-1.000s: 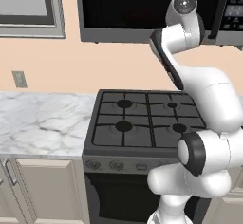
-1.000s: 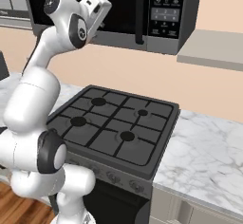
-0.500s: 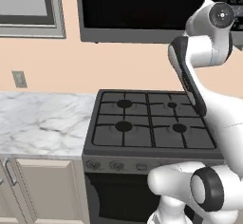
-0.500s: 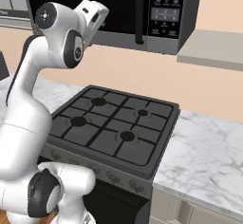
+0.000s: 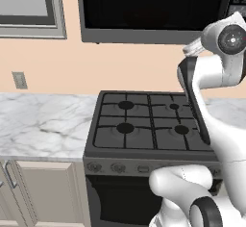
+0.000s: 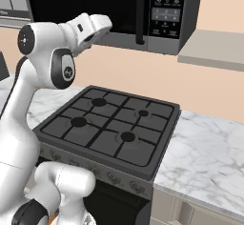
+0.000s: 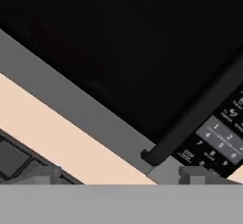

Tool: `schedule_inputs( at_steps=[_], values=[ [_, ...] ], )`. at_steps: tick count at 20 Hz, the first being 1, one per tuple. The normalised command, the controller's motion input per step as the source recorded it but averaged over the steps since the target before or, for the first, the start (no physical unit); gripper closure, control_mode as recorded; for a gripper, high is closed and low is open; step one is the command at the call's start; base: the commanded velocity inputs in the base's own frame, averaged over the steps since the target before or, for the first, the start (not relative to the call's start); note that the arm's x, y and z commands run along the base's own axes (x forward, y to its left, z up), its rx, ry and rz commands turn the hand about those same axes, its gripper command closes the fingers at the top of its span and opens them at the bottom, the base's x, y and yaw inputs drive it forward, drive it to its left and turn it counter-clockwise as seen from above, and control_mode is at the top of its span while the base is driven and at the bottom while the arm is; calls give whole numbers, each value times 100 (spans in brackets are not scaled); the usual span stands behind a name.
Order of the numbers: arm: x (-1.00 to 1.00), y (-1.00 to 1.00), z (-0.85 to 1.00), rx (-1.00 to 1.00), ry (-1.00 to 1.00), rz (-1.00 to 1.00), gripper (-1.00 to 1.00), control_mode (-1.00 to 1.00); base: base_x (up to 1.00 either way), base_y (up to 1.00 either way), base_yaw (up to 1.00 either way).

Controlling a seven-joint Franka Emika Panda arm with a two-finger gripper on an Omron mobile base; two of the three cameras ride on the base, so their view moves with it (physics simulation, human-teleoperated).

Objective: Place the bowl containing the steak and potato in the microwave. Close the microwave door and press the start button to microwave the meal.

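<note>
The microwave (image 6: 143, 9) hangs above the stove with its door (image 5: 153, 5) closed flat. The black window (image 7: 118, 42) is too dark to see through, so the bowl, steak and potato are hidden. The long black bar handle (image 6: 140, 14) (image 7: 199, 118) runs down the door's right side, and the dark keypad panel (image 6: 167, 7) (image 7: 223, 137) sits just beyond it. My gripper (image 6: 102, 25) (image 7: 118, 175) is raised in front of the door's lower edge, left of the handle. Its fingertips (image 7: 45, 174) stand wide apart with nothing between them.
A black four-burner gas stove (image 5: 144, 125) (image 6: 109, 128) lies below with bare grates. Marble counters (image 5: 43, 122) (image 6: 209, 148) flank it. A wall outlet (image 5: 19, 80) and a framed window (image 5: 29, 9) are at the left. My own arm (image 5: 211, 72) stands over the stove's right side.
The arm's upper joints have swung to the right and slightly down in the left base view. The hand stays near the door's lower edge. The door is closed throughout.
</note>
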Motion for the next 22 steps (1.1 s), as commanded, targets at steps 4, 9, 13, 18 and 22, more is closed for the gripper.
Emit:
schedule_inputs(
  at_steps=[4,9,13,18,22],
  values=[
    [-63,-64,41,61,-5,-17,-100,-100,0,0,0],
    [-95,-82,11,61,-11,-2,-100,-100,0,0,0],
    [-78,-61,0,54,-19,-3,-100,-100,0,0,0],
    [-18,-32,0,58,-23,-15,-100,-100,0,0,0],
    [-2,-6,-3,49,-11,-9,-100,-100,0,0,0]
  ],
)
